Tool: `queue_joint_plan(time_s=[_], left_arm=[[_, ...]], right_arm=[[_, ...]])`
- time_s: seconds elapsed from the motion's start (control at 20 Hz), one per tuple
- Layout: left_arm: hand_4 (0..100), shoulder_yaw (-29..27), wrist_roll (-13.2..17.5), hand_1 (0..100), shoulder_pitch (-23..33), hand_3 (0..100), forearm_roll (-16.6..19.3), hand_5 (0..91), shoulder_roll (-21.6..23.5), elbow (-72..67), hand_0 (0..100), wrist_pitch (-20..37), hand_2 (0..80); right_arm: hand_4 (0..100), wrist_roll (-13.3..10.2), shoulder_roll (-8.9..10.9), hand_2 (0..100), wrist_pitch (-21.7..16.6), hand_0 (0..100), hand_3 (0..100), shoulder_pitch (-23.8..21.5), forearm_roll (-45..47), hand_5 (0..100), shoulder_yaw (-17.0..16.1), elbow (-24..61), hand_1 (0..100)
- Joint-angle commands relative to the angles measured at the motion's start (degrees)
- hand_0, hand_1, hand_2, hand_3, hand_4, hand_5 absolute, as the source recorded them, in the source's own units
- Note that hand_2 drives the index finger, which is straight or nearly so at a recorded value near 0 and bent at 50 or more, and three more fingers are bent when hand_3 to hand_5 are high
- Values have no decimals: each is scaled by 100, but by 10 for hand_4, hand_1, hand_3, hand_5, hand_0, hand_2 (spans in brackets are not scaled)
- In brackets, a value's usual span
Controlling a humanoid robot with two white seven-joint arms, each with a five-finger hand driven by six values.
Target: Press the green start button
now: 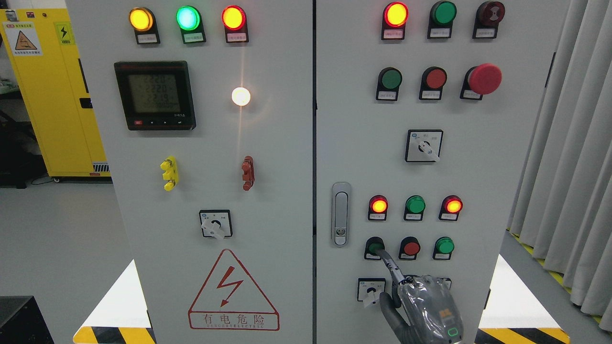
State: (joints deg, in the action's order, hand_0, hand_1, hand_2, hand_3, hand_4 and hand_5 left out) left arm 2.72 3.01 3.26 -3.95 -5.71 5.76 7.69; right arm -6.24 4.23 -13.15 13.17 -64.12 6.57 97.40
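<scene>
At lower right of cabinet | right hand (427,306) rises from bottom edge, index finger extended up-left, other fingers curled, holding nothing | fingertip touching green start button (374,247), leftmost of bottom row | left hand unseen

You see one robot hand (427,306) at the lower right of the frame, its arm entering from the bottom edge right of the middle. Its extended index finger (389,264) touches the green start button (374,247), low on the right cabinet door (478,167). Just right of that button sit a red button (410,248) and another green button (444,246). Three indicator lamps (415,205) stand above them.
</scene>
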Motion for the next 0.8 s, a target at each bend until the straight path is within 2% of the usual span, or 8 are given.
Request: queue_joint_plan(time_s=[0.0,0.1,0.25,0.35,0.45,0.55,0.7,0.75], left_arm=[[0,0,-2,556,-1,0,0,0,0,-5,120,-4,0],[0,0,-2,556,-1,0,0,0,0,4,120,-4,0],[0,0,-2,556,-1,0,0,0,0,-5,120,-4,0],[0,0,-2,556,-1,0,0,0,0,4,120,-4,0],[0,0,-2,556,-1,0,0,0,0,4,120,-4,0],[0,0,-2,556,-1,0,0,0,0,-5,120,-4,0],[0,0,-2,556,-1,0,0,0,0,-5,120,-4,0],[0,0,-2,556,-1,0,0,0,0,4,120,-4,0]], right_arm=[[957,-227,-10,0,-65,773,885,-148,75,1000,20,331,961],[959,-359,-2,0,-91,809,882,-148,110,1000,28,402,958],[959,-413,-2,0,-205,814,881,-157,207,1000,63,490,950],[955,-544,-2,0,-345,814,879,-191,233,1000,81,490,946],[948,-553,-10,0,-512,827,874,-288,487,1000,81,534,934],[938,-545,-10,0,-565,834,866,-420,1047,1000,99,578,924],[918,-475,-10,0,-627,873,857,-534,2347,942,318,683,922],[824,-439,-10,18,-636,885,771,-561,2787,850,345,727,930]])
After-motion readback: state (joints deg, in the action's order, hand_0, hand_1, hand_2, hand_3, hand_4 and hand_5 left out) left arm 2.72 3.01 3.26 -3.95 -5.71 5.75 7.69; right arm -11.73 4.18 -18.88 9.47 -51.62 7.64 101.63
